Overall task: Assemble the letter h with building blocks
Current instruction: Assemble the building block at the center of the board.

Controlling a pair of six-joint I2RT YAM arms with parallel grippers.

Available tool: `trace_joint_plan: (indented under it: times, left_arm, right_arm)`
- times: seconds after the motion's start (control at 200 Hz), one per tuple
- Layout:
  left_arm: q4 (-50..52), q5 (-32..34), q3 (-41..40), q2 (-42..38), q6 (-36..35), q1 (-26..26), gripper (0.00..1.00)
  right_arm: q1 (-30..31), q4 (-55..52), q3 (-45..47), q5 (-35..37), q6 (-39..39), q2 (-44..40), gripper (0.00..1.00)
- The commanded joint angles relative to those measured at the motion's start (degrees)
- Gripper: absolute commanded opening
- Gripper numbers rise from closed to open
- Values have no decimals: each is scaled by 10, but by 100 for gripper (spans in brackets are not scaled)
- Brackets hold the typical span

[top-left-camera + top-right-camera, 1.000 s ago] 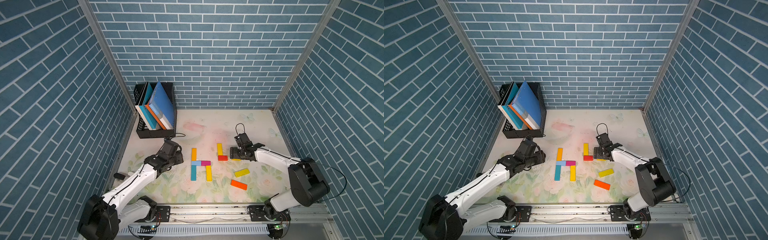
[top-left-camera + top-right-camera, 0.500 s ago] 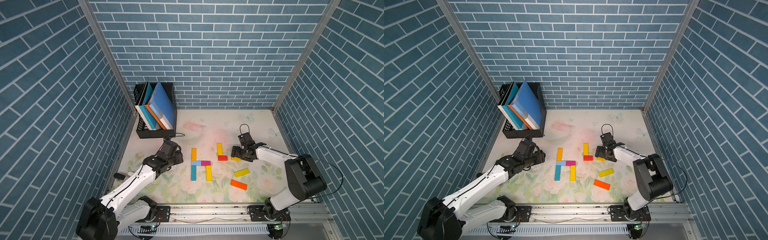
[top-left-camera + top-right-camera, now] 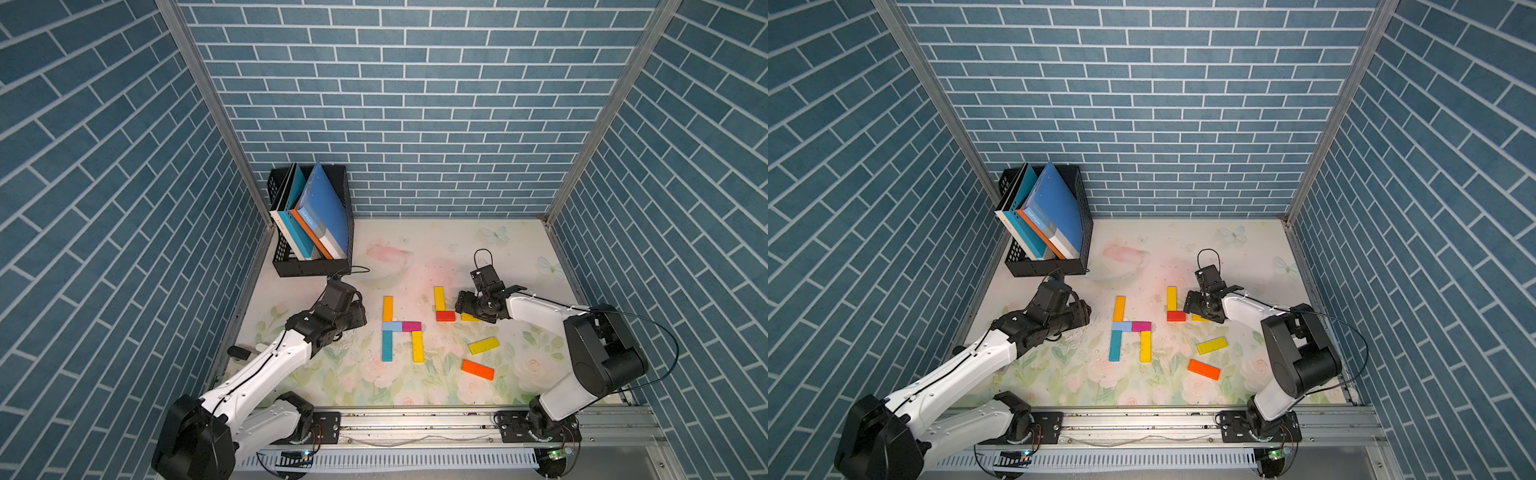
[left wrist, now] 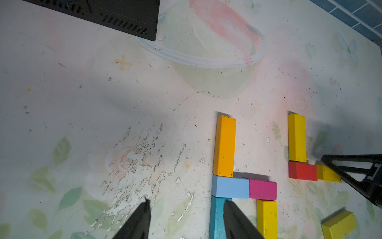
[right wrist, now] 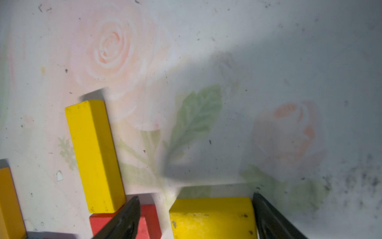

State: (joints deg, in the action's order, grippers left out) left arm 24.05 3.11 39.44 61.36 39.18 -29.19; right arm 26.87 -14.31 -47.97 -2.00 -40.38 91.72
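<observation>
Five building blocks lie joined in both top views: orange [image 3: 387,308], light blue [image 3: 392,326], magenta [image 3: 411,326], teal [image 3: 387,345] and yellow [image 3: 417,346]. To their right a long yellow block [image 3: 439,298] lies against a red block [image 3: 445,316]. A short yellow block [image 5: 213,217] lies beside the red block [image 5: 148,219], a small gap between them. My right gripper [image 5: 195,197] is open around this short yellow block: one finger lies against its far end, the other hangs over the red block. My left gripper [image 4: 186,202] is open and empty, left of the teal block [image 4: 217,219].
A loose yellow block [image 3: 483,345] and a loose orange block [image 3: 478,369] lie near the front right. A black basket [image 3: 311,266] with books stands at the back left, behind the left arm. Brick walls enclose the floral table on three sides.
The right gripper shifted slightly over the short yellow block and its jaws stayed open. The left arm and the blocks have stayed in place.
</observation>
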Motion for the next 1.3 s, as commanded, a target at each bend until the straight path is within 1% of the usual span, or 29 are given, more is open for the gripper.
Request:
trace_joint_plan:
  times: [0.0, 0.24, 1.01, 1.295]
  left_arm:
    - [-3, -2, -8, -2, -4, 4, 61]
    - [-3, -2, -8, -2, -5, 4, 62]
    - [-8, -2, -12, 2, -7, 4, 62]
    - [-9, -2, -14, 2, -6, 4, 61]
  right_arm:
    - [9, -2, -13, -11, -27, 8, 85]
    - [12, -9, -12, -1, -54, 7, 85]
    - [16, 16, -15, -12, -71, 21, 84]
    - [16, 10, -2, -4, -98, 11, 84]
